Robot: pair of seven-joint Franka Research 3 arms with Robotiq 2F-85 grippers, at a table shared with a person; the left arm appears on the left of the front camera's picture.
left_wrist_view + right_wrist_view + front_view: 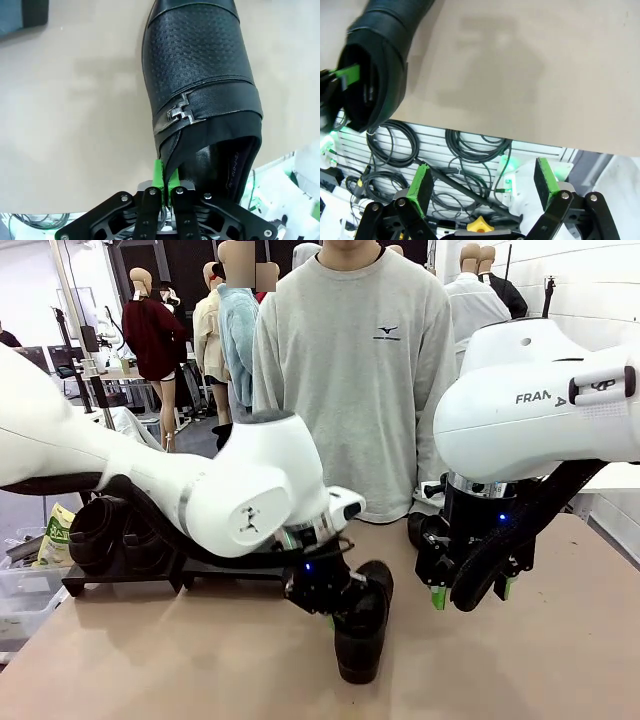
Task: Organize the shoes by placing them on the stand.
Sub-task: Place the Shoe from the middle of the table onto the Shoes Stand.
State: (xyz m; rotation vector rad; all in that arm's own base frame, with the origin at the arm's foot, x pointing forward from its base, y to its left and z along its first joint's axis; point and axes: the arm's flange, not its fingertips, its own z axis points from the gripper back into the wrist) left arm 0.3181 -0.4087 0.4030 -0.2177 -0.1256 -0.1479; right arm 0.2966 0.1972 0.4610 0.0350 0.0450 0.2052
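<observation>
The shoe (362, 635) in play lies just off the right end of the stand (110, 578), on the side toward the robot. Its long axis runs from the far side toward the robot's edge of the counter (180, 660), heel end nearest the front camera, rounded toe at the far end. I cannot tell whether the toe rests on the counter. The left fingers (158, 175) are clenched on the side wall of the shoe's collar, one green pad inside the opening. Its upper is embossed with a fine grid, crossed by a strap with a small metal buckle, and the print on the insole is too small to read. More black shoes (100, 530) sit on the stand, partly hidden by the left arm. Farther right of the stand, past the gripped shoe, the right fingers (546, 177) hang released and empty. That arm's casing reads "FRAN" and "A".
</observation>
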